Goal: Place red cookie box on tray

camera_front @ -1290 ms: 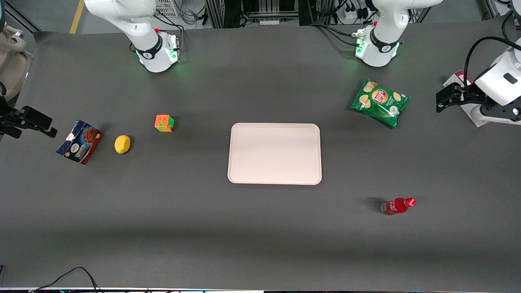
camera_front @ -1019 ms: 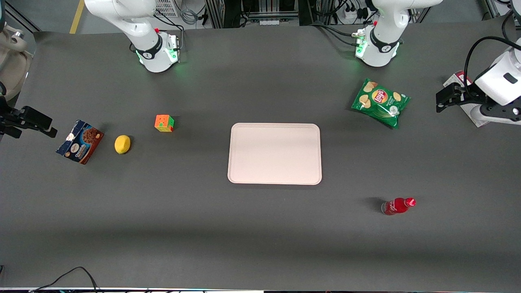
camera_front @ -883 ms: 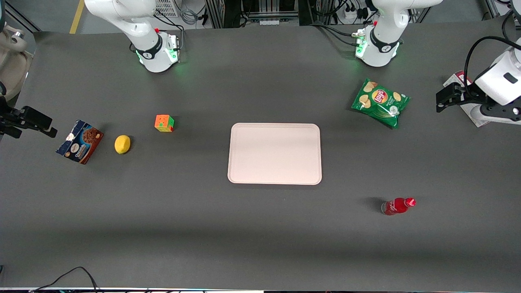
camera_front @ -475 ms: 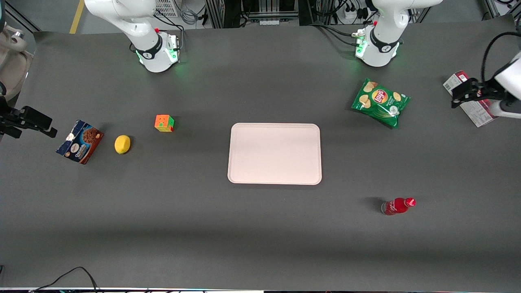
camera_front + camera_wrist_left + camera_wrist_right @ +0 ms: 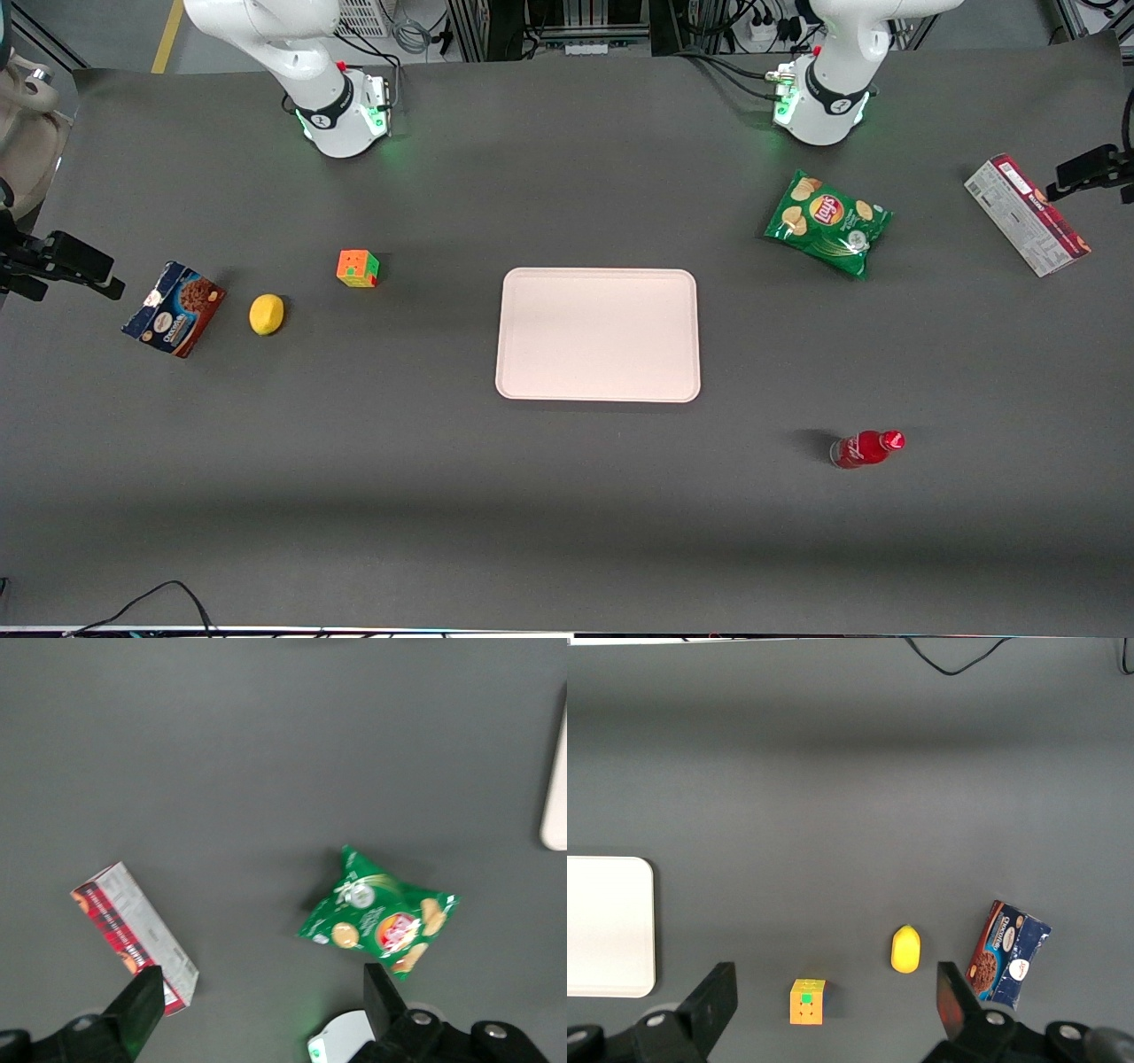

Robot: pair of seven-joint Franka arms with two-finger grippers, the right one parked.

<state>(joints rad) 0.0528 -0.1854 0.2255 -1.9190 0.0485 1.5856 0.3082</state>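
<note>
I read the front view from the tray (image 5: 598, 337) outward. It sits mid-table with nothing on it. A green Lay's chips bag (image 5: 828, 223) lies at its two o'clock. The red cookie box (image 5: 1026, 215) lies flat toward the working arm's end of the table, between the tray's two and three o'clock and well apart from it.

The gripper (image 5: 1094, 168) hangs at the box's two o'clock with its fingers spread wide and nothing between them. In the wrist view the box (image 5: 133, 937) lies slanted just beside one finger (image 5: 142, 1005).

I judge the step is the approach. I'd centre over the box's middle, turn the wrist so the fingers span its narrow width, then descend squarely, keeping clear of the chips.
</note>
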